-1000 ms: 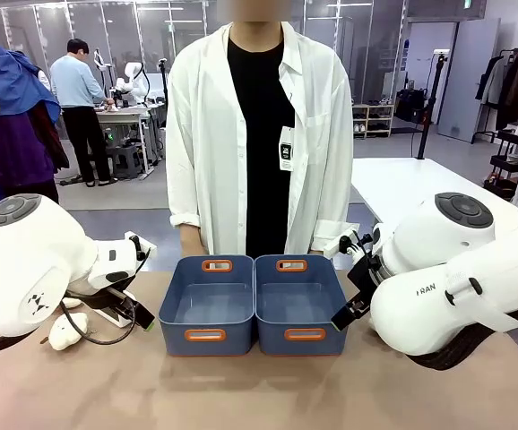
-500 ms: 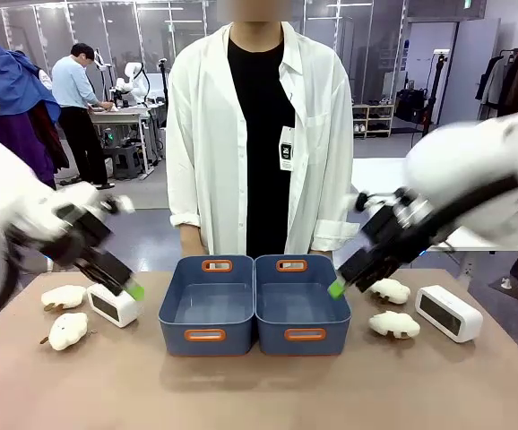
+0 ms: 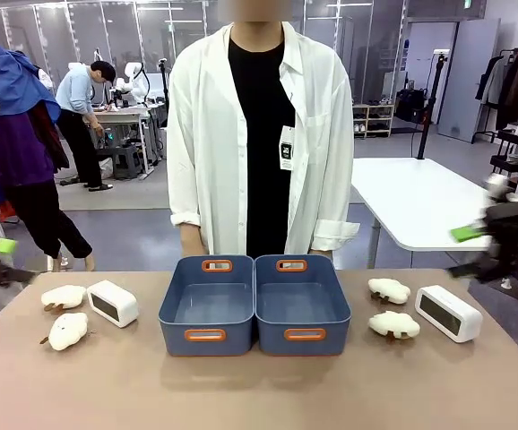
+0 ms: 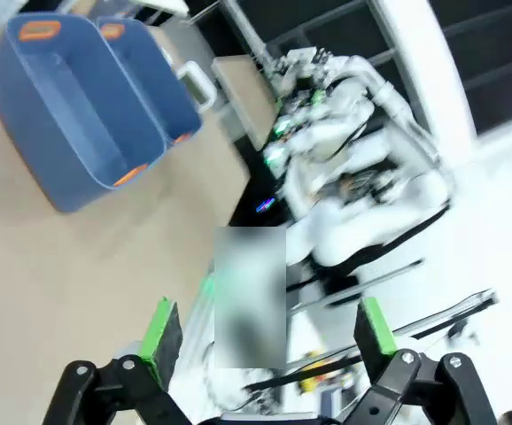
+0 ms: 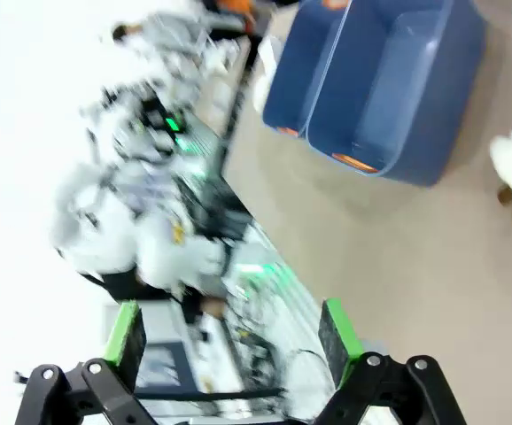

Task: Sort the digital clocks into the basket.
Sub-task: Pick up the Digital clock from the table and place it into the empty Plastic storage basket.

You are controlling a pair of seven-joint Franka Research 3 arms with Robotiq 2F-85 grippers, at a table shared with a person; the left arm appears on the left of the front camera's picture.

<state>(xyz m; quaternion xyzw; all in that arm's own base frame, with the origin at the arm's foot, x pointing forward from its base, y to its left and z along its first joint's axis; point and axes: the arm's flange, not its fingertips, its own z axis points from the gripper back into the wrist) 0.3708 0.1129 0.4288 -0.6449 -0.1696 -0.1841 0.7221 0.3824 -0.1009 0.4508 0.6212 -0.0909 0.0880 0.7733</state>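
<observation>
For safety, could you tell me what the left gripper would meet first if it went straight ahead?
Probably nothing on the table: the open left gripper points past its edge toward a white robot arm beyond; depth is unclear.

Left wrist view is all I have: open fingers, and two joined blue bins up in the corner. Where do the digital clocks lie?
Observer: In the front view, one digital clock lies on the table at the robot's left of the bins, next to two white plush toys.
Operator: And the second one?
Observer: The other digital clock lies on the right of the bins, with two more plush toys between it and them.
Operator: Is the right arm holding anything?
Observer: No. In its wrist view, the right fingers stand wide apart with nothing between them.
</observation>
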